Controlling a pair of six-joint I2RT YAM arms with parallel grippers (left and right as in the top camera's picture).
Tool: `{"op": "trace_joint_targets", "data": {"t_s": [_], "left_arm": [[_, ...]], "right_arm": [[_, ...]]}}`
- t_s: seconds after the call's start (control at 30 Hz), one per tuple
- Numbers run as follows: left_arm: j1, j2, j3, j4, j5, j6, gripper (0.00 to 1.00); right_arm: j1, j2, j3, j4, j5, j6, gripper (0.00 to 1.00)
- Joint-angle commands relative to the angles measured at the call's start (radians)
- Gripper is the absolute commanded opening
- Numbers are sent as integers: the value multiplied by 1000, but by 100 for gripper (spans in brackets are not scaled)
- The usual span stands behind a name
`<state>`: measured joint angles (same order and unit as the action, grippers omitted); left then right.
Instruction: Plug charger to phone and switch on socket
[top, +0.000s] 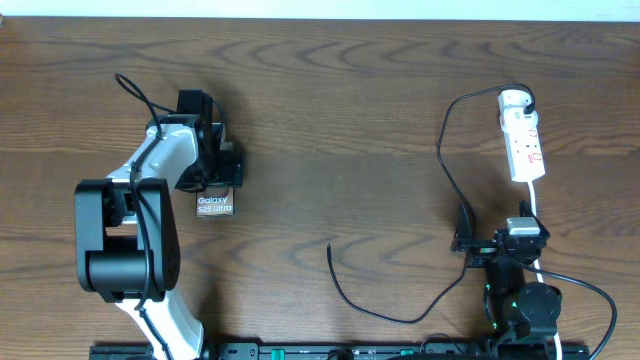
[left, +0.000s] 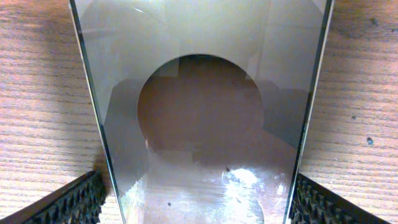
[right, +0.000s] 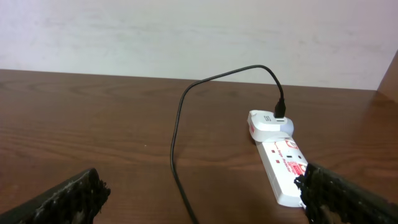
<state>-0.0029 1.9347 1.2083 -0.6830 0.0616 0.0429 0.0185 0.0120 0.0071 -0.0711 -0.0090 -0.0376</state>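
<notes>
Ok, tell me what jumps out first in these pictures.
The left gripper grips the phone at the left of the table, its glossy face filling the left wrist view. On the right, the black charger loops from the white socket to a free tip lying mid-table, away from the phone.

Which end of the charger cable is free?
The plug tip lying on the table near centre; the other end is plugged into the power strip.

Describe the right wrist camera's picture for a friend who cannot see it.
A narrow white power strip with red markings lies on a dark brown wooden table; a thin black cable plugged into its far end arches up and trails towards the camera. The right pincer stands open and empty.
</notes>
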Motion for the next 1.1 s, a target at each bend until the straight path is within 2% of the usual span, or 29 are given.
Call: {"op": "trace_joint_targets", "data": {"t_s": [0.0,0.7,0.77,0.87,1.07], "left_arm": [[2,12,-16,-7,21,13,91],[2,12,-16,-6,21,13,90],[2,12,-16,-6,21,13,88],[1,12,-16,-6,21,13,78],[2,12,-16,-6,21,13,78]], "right_arm": [[-6,-5,-2,-4,-9,-12,99],[-6,-5,-2,-4,-9,-12,99],[-6,-5,-2,-4,-9,-12,99],[-6,-5,-2,-4,-9,-12,99],[-6,-5,-2,-4,-9,-12,99]]}}
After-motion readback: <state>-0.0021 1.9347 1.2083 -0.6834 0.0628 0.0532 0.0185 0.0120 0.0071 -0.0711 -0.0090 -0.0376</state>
